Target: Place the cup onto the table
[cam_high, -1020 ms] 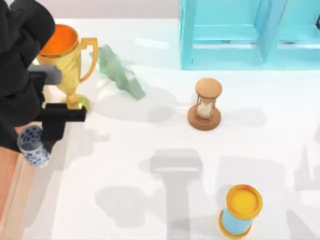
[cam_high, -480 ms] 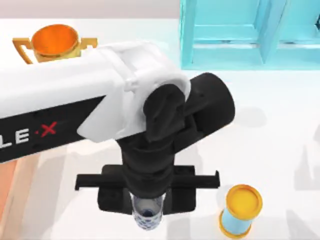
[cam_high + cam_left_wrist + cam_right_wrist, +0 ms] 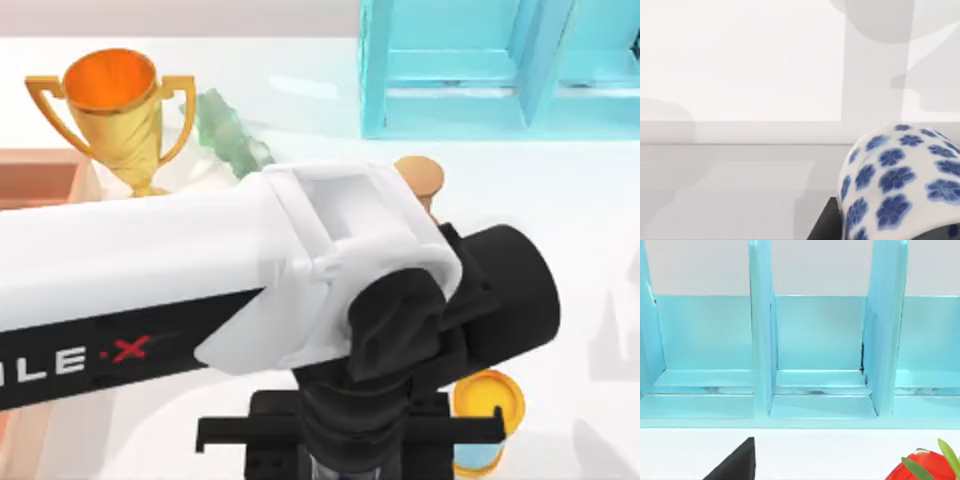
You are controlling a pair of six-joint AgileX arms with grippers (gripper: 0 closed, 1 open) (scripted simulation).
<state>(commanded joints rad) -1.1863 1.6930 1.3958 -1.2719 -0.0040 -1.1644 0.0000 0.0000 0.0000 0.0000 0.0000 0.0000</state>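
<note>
Bright, even light; soft grey shadows on the glossy table.

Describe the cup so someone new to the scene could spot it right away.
Start from the big white AgileX left arm reaching across the table in the top view; its black left pincer sits at the near edge, beside the light-blue cylinder with the yellow top. The cup is at that pincer in the left wrist view. Unlike the gold trophy, it is whitish with dark blue flower marks.
</note>
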